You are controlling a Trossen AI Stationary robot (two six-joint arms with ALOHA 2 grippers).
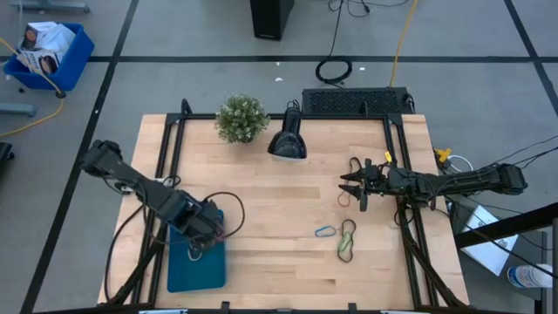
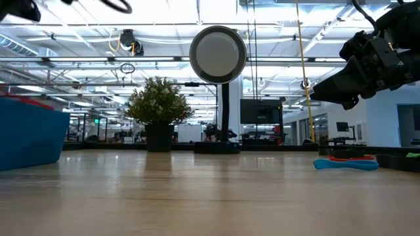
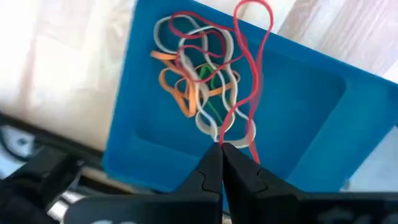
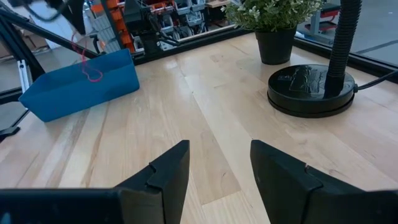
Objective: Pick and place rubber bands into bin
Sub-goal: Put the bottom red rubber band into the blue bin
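Observation:
The teal-blue bin (image 1: 196, 270) lies at the table's near left, with a tangle of orange, white, green and red rubber bands (image 3: 186, 74) on its floor. My left gripper (image 1: 202, 231) stands over it, pointing down, shut on a red rubber band (image 3: 252, 68). This red band also shows in the right wrist view (image 4: 89, 65). More bands lie loose on the wood at the right: a blue one (image 1: 325, 231) and a green and dark one (image 1: 347, 241). My right gripper (image 1: 347, 185) waits open above the table's right part, holding nothing (image 4: 221, 168). My left gripper pinches the red band's near end (image 3: 231, 138) between its two fingertips from above, pointing down. The band hangs slack as a long loop below the fingers, its far end (image 3: 252, 7) by the bin's edge. White strands (image 3: 211, 127) run up to the fingertips too. Whether they are held, I cannot tell.
A black desk lamp (image 1: 286, 139) and a small potted plant (image 1: 241, 118) stand at the table's far side. Black cables loop around the left arm (image 1: 231, 214). A deeper blue crate (image 1: 48, 52) sits on the floor beyond the table. Bare wood lies between the two arms.

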